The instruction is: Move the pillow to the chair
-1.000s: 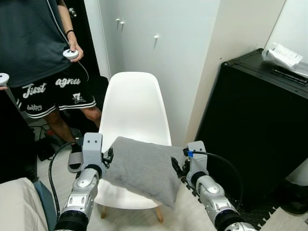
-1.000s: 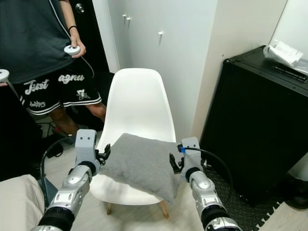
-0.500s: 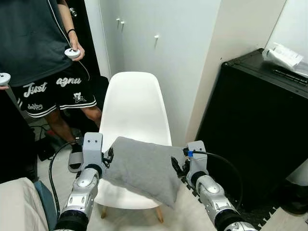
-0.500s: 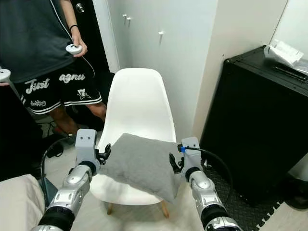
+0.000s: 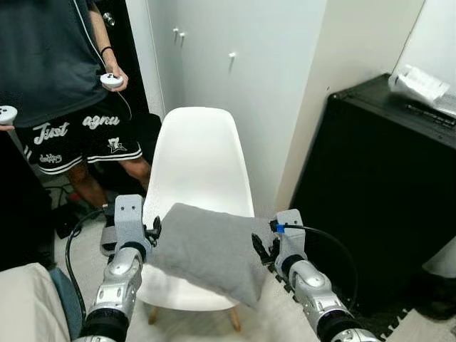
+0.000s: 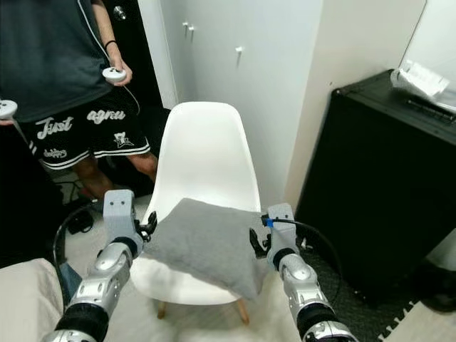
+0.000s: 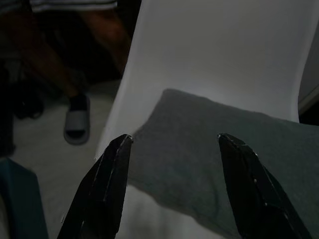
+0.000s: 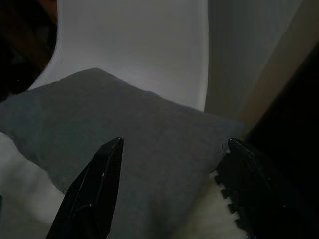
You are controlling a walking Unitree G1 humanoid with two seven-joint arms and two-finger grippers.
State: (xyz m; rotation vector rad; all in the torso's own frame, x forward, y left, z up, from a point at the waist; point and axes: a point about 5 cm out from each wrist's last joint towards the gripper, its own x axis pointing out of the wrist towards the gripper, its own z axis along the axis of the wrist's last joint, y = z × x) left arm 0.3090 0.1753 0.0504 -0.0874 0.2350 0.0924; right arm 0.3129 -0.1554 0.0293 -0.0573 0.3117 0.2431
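The gray pillow (image 5: 206,251) lies on the white chair (image 5: 198,160) seat, one corner hanging off. The left hand (image 7: 172,186) and right hand (image 8: 167,186) are both spread wide, letting go. The job looks almost done.

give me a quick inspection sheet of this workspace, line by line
surface: white chair seat, partly covered
job's things: grey pillow lies on the seat, one corner overhanging the front edge
clutter: white crumpled item on top of the black cabinet
grippers: left gripper open at the pillow's left edge; right gripper open at its right edge
cables: black cable looping by the right wrist; another by the left arm
surroundings: person holding controllers at left, white cupboard doors behind
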